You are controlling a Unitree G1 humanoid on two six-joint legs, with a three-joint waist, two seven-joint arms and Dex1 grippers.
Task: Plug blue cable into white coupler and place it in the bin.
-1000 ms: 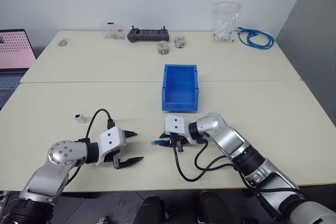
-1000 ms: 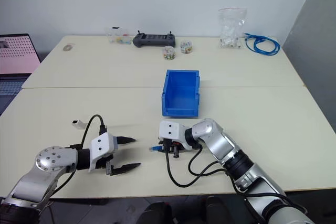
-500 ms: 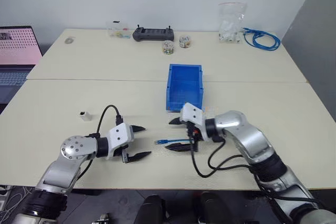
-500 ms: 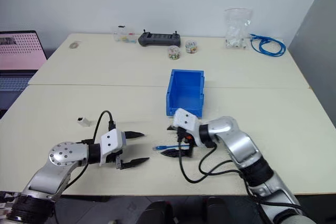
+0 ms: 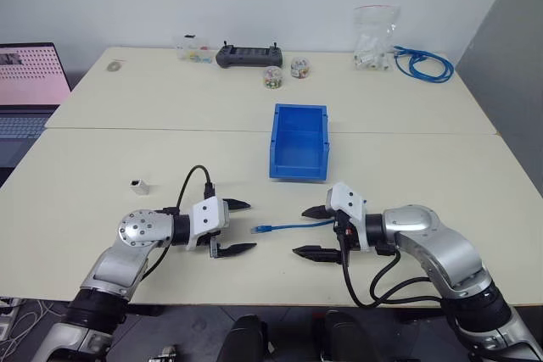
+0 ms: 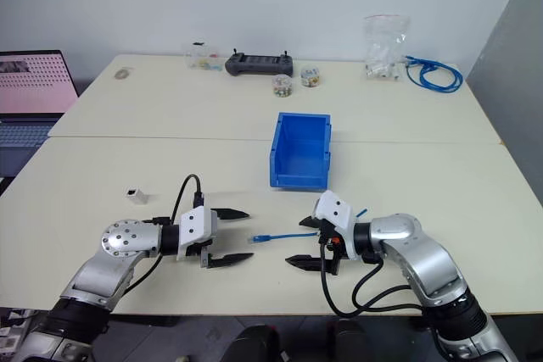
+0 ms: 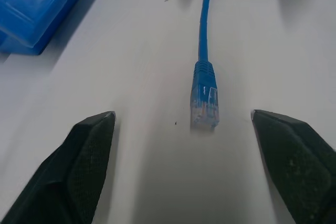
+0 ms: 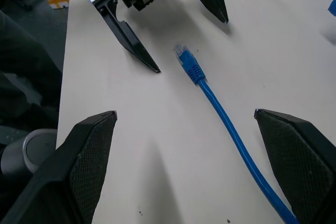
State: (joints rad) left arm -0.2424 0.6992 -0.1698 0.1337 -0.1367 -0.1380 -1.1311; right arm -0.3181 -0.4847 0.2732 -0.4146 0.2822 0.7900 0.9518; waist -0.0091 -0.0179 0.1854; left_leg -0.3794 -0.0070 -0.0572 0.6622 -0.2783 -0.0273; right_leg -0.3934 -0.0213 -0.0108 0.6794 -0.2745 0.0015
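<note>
The bin [image 5: 299,142] is glossy blue plastic. The blue cable [image 7: 203,30] has a smooth sheath and a clear plastic plug. The table [image 5: 127,116] is matt.

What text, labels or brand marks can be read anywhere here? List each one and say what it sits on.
No text can be read.
Laptop screen: pink pattern, nothing legible.
Black controller: any markings too small to tell.
Clear bag of white parts: no readable label.
Small jars: coloured contents, no legible label.
Blue cable, white coupler and bin: no print visible.
</note>
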